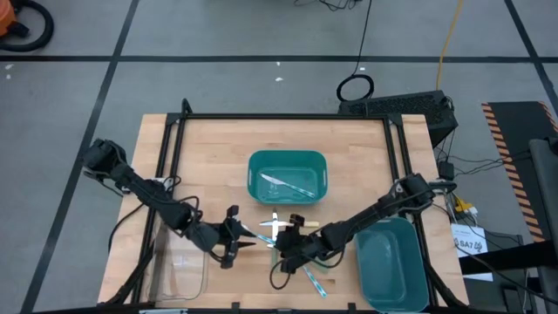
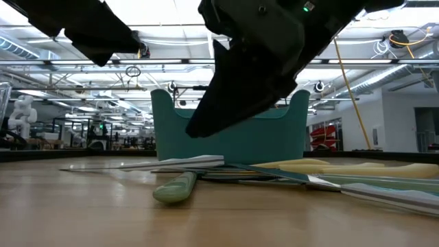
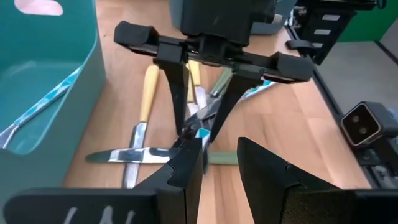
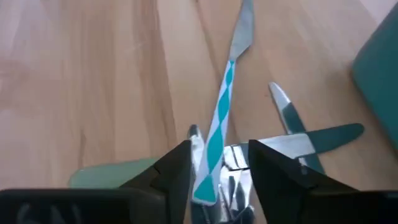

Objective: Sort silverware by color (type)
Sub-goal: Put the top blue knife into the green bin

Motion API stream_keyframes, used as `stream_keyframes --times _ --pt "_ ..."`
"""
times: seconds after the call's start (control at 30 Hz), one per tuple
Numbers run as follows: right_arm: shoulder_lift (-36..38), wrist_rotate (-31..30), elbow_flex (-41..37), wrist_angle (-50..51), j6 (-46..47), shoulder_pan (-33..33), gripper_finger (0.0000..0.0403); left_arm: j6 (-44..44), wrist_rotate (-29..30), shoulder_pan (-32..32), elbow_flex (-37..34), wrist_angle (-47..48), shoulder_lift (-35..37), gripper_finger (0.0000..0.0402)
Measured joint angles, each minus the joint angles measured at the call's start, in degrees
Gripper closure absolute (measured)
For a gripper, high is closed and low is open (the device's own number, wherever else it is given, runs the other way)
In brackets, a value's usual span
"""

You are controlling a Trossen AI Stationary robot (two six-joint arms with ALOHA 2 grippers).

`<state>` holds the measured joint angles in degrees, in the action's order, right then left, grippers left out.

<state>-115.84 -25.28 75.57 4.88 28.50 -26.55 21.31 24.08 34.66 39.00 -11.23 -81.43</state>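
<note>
- High view: we are seeing the silverware [image 1: 281, 228] lying scattered on the wooden table [image 1: 218, 144] at lower centre of the frame, just below the teal bin [image 1: 287, 175] in the middle, which is holding a piece or two. A second teal bin [image 1: 392, 262] is sitting at lower right, and a clear container [image 1: 179, 272] at lower left. The left gripper [image 1: 237, 239] is hovering just left of the pile; the right gripper [image 1: 283, 255] is pressing into its lower right side.
- Low view: we are looking across the tabletop at a pale green handle [image 2: 175, 187] at lower centre and a pale yellow handle [image 2: 322, 165] at right, with the teal bin behind them. A dark arm is filling the upper middle of the frame.
- Left wrist view: the left gripper's fingers [image 3: 186, 167] are standing apart at the bottom, holding nothing; the right gripper is coming down on crossed knives at centre.
- Right wrist view: a teal-and-white striped handle [image 4: 216, 132] is running up the middle, its lower end lying between the right gripper's fingers [image 4: 177, 168]; we cannot tell whether they are clamping it.
</note>
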Motion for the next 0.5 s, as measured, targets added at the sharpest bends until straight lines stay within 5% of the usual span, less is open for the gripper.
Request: stream_keyframes --times 0.2,0.5 --pt "-0.6 2.9 0.0 -0.1 0.2 0.0 0.0215 0.2 0.0 1.2 0.0 0.2 0.0 0.0293" --pt "-3.3 2.9 0.0 0.0 -1.0 1.5 0.0223 0.4 0.0 1.2 0.0 0.2 0.0 0.0293"
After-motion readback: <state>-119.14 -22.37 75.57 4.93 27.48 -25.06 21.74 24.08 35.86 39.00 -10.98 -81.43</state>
